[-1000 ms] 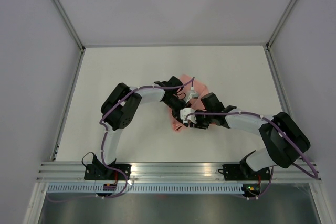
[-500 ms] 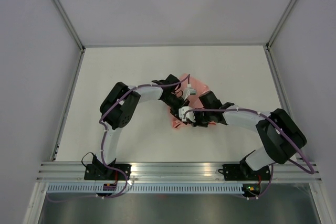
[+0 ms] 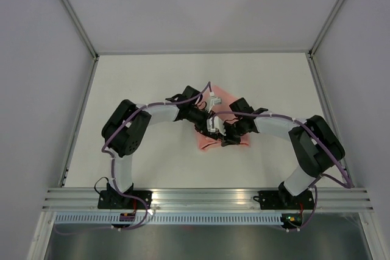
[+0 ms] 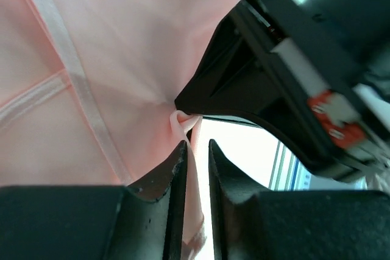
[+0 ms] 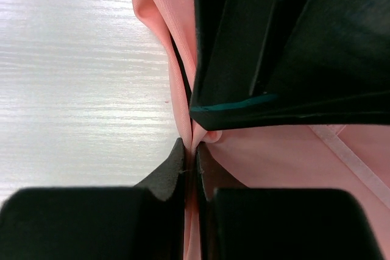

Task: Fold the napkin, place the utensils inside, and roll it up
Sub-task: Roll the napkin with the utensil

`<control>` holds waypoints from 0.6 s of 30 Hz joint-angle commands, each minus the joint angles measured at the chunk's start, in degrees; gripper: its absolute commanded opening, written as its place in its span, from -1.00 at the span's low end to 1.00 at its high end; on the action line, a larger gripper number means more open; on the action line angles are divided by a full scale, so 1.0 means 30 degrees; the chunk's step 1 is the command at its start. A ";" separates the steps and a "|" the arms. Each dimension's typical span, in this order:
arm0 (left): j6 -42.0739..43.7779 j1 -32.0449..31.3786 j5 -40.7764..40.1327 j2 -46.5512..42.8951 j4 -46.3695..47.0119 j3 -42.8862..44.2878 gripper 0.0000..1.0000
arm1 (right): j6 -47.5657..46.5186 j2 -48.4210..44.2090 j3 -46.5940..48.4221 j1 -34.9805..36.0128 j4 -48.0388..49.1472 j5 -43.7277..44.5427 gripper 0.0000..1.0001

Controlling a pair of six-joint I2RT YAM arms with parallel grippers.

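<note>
Napkin [image 3: 224,97]: pale salmon-pink cloth, plain, with a stitched hem band showing in the left wrist view. It lies bunched and creased at mid-bench [image 3: 140,77], largely hidden under both wrists. The visible cloth runs far-to-near; its true long axis can't be told.

Right claw [image 5: 194,162]: closed down to a hairline, a raised fold of cloth pinched between the fingers.

Left claw [image 4: 196,162]: a narrow slit with a fold of cloth in it. Can't tell if it truly grips. The two claw tips meet at the same pucker.
</note>
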 commanded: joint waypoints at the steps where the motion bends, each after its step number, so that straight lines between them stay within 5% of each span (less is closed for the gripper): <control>1: -0.1859 0.0276 -0.0362 -0.1609 0.2923 -0.0671 -0.50 | -0.0727 0.0878 0.0672 -0.0490 -0.2164 -0.1324 -0.99; 9: -0.3350 0.1299 -0.4373 -0.3947 0.6321 -0.3682 -0.44 | -0.1080 0.1699 0.1435 -0.1193 -0.3191 -0.2086 -0.99; 18: -0.5463 0.1888 -1.2637 -0.9867 1.3815 -0.9894 -0.46 | -0.2249 0.4216 0.4157 -0.2247 -0.6675 -0.3697 -0.99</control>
